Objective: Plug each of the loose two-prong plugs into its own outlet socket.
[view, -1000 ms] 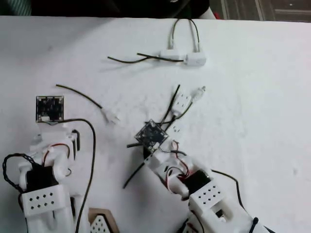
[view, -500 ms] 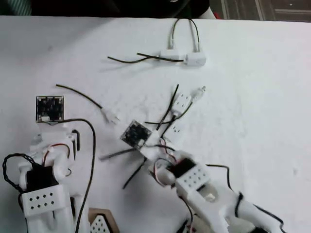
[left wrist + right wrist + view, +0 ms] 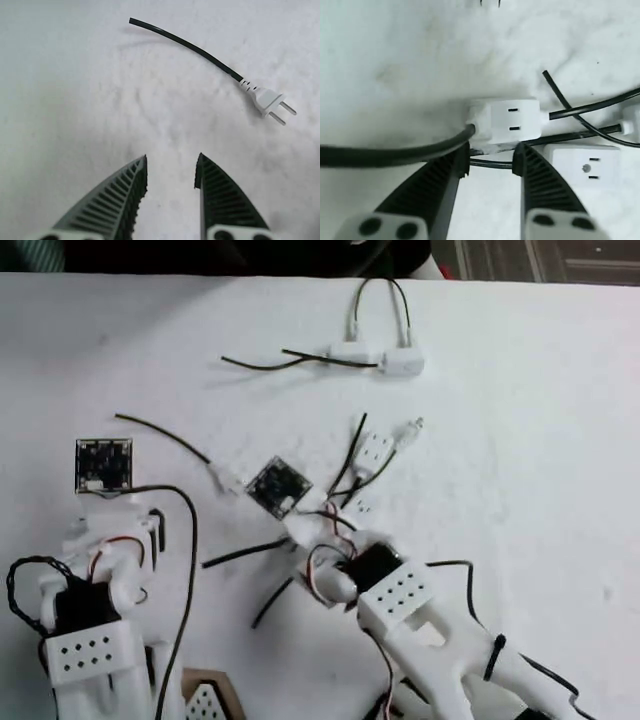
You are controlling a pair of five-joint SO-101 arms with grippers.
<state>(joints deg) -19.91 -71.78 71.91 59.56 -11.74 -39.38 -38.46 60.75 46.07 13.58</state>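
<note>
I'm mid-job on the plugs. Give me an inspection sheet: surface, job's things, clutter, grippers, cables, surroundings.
Surface: white table, matte.
Job's things: loose two-prong plug lies flat beyond the left gripper; outlet socket sits just past the right gripper, second socket beside it; two white pieces at the back, linked by a looped cable.
Clutter: brown piece by the left arm's base.
Grippers: left gripper open above bare table; right gripper open over a thin black cable.
Cables: black leads cross around the middle sockets.
Surroundings: dark area behind the table; brownish-grey panelled surface at the back right, greenish patch at the back left.
</note>
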